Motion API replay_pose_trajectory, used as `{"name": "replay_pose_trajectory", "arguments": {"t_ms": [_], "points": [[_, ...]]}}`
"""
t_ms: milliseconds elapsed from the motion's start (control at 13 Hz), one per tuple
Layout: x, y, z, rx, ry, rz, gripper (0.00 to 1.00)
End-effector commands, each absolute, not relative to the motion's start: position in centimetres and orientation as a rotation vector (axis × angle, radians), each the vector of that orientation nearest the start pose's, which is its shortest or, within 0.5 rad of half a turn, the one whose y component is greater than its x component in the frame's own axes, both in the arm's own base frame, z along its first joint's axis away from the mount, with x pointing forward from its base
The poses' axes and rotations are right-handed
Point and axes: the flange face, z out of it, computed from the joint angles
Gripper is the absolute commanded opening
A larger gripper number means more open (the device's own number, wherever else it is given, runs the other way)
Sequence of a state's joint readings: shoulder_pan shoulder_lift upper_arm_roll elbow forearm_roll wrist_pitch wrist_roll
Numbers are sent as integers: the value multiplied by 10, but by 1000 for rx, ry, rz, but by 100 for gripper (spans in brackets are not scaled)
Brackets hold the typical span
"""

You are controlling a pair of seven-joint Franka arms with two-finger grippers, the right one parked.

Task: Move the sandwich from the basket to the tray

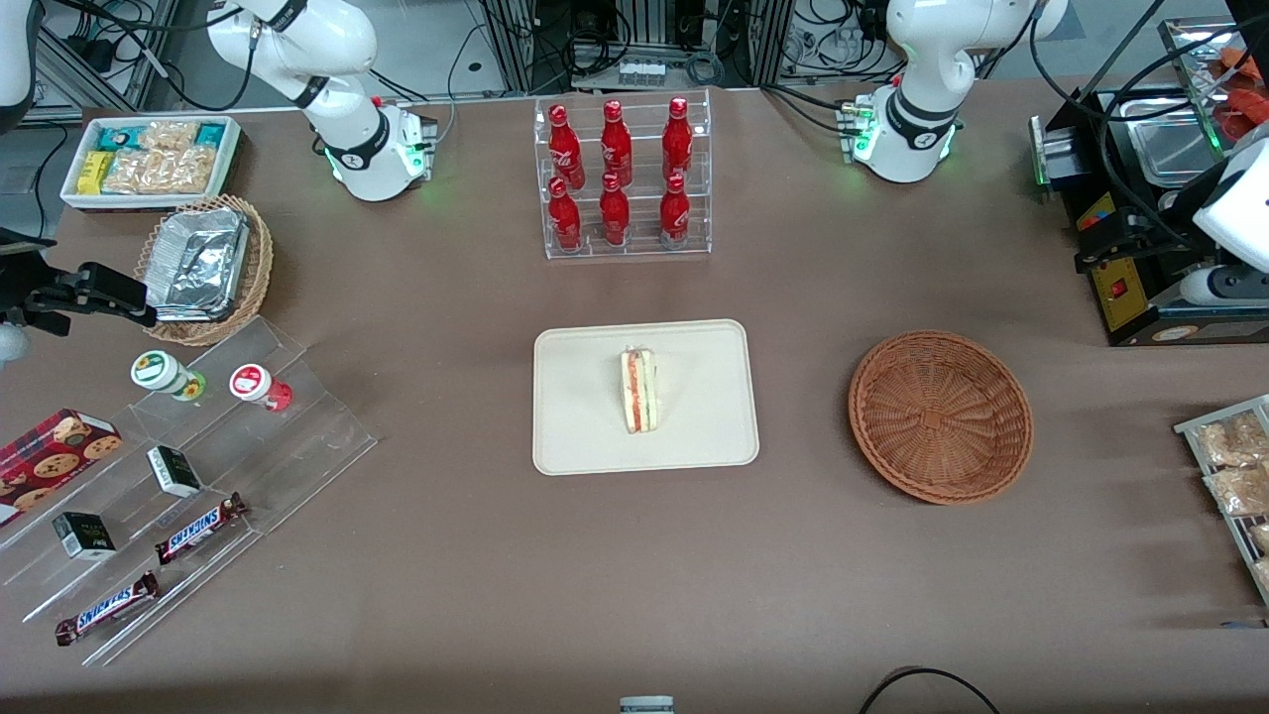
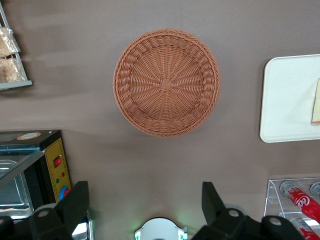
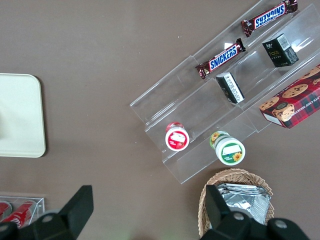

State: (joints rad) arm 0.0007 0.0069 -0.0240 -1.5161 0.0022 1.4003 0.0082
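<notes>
The sandwich [image 1: 639,389] stands on its edge in the middle of the cream tray [image 1: 585,436], filling layers facing up; a sliver of it shows in the left wrist view [image 2: 316,102] on the tray [image 2: 287,100]. The reddish-brown basket [image 1: 940,416] lies beside the tray toward the working arm's end, with nothing in it [image 2: 166,82]. My left gripper [image 1: 1100,243] hangs high above the table near the black appliance and the basket. It is open and holds nothing [image 2: 145,202].
A clear rack of red bottles [image 1: 627,178] stands farther from the camera than the tray. A black appliance with steel pans [image 1: 1140,198] and a wire rack of snack packets [image 1: 1229,476] sit at the working arm's end. A step display with Snickers bars [image 1: 198,466] lies toward the parked arm's end.
</notes>
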Motion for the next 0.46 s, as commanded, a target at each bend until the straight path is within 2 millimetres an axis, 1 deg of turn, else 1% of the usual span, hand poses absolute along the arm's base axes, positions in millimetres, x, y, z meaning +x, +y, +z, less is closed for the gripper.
{"name": "replay_pose_trajectory", "arguments": {"t_ms": [0,77,231,385], "points": [[520,-15,648,-3146,74,140,99],[517,-15,652,-3145,76,128,99],[510,-18,654,-3142,85,116,99],[513,-21,659,-3146,91,95,99]]}}
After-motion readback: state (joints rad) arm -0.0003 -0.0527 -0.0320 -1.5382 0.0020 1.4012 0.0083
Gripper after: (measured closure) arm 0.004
